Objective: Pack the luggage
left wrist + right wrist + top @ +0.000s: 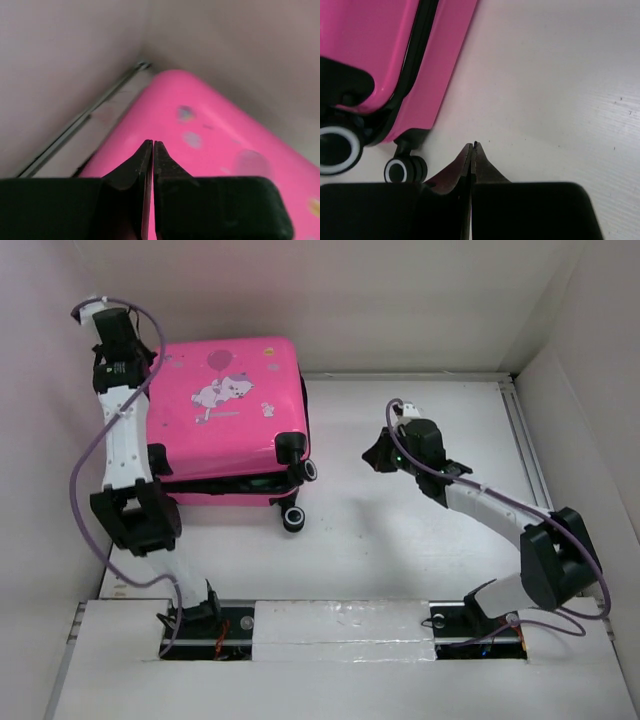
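The luggage (pixel 225 415) is a glossy hot-pink hard-shell suitcase with a cartoon animal and balloon print. It lies flat at the back left with its lid down and a dark gap along the near edge. Black wheels (pixel 294 519) stick out on its right side. My left gripper (pixel 108 368) is shut and empty, hovering over the suitcase's far left corner (pixel 200 130). My right gripper (pixel 375 456) is shut and empty above the bare table, right of the wheels. The right wrist view shows the pink shell (pixel 375 45), black zipper trim and wheels (pixel 402 170).
White walls enclose the table on the left, back and right. A metal rail (pixel 525 440) runs along the right side. The white table surface (pixel 420 540) spreads between the suitcase and the right arm. The left arm's cable loops near the left wall.
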{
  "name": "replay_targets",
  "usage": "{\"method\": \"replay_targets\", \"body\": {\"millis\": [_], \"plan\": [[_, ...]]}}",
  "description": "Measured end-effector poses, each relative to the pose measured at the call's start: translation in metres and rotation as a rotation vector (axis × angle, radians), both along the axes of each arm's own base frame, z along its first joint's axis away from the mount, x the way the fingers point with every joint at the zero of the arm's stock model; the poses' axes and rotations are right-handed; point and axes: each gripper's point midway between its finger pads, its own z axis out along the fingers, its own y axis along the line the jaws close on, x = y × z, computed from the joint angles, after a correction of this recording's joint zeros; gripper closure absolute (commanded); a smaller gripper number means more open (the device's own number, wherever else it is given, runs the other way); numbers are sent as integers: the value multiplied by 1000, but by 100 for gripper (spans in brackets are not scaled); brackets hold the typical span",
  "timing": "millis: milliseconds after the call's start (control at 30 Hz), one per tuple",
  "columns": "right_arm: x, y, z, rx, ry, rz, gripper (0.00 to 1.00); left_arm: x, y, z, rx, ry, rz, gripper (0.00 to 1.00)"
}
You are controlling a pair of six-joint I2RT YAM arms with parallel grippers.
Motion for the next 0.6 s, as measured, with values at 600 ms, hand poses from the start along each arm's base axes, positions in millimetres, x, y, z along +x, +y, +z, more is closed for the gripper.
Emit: {"method": "replay_targets", "body": {"millis": [600], "plan": [[74,32,-44,-54,80,-32,100,2,107,-235,-192,360,227,100]]}}
